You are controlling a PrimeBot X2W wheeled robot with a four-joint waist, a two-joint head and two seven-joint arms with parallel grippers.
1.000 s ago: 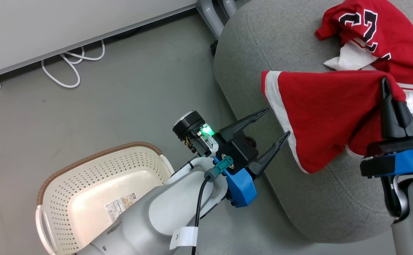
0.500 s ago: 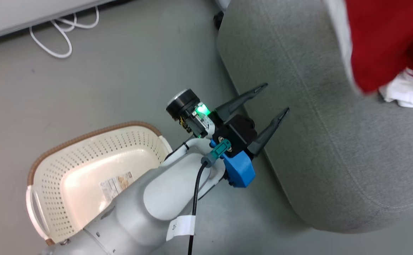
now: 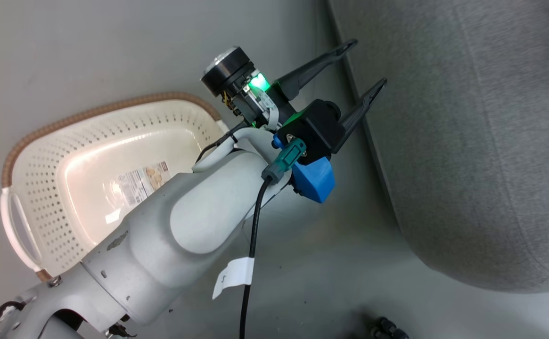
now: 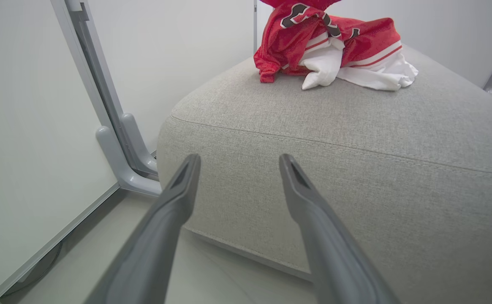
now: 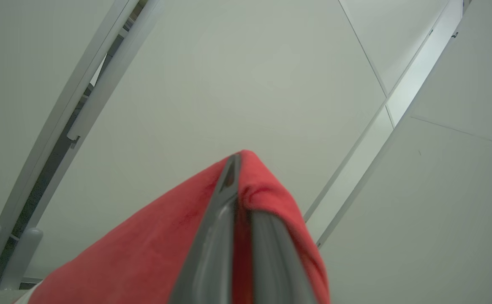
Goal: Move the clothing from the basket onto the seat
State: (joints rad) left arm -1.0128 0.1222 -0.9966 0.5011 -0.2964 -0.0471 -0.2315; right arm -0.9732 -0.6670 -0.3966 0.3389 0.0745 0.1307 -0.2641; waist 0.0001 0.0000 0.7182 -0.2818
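The cream basket (image 3: 114, 104) stands on the floor at the left, with only a label sticker inside it. My left gripper (image 3: 368, 63) hangs open and holds nothing, between the basket and the grey seat (image 3: 467, 141). In the left wrist view its fingers (image 4: 239, 159) point at the seat's (image 4: 355, 139) side. A red jersey (image 4: 313, 46) with lettering and white trim lies bunched on top of the seat. In the right wrist view my right gripper (image 5: 239, 185) is shut on a plain red garment (image 5: 144, 245), which drapes over its fingers against pale panels.
A pale partition panel (image 4: 26, 105) with a grey metal foot (image 4: 119, 152) stands just left of the seat. Grey floor runs between the basket and the seat. A small dark object (image 3: 387, 327) lies on the floor at the bottom edge.
The head camera has swung, so the garments and the right gripper have slid out of its picture. The left gripper stays open beside the seat.
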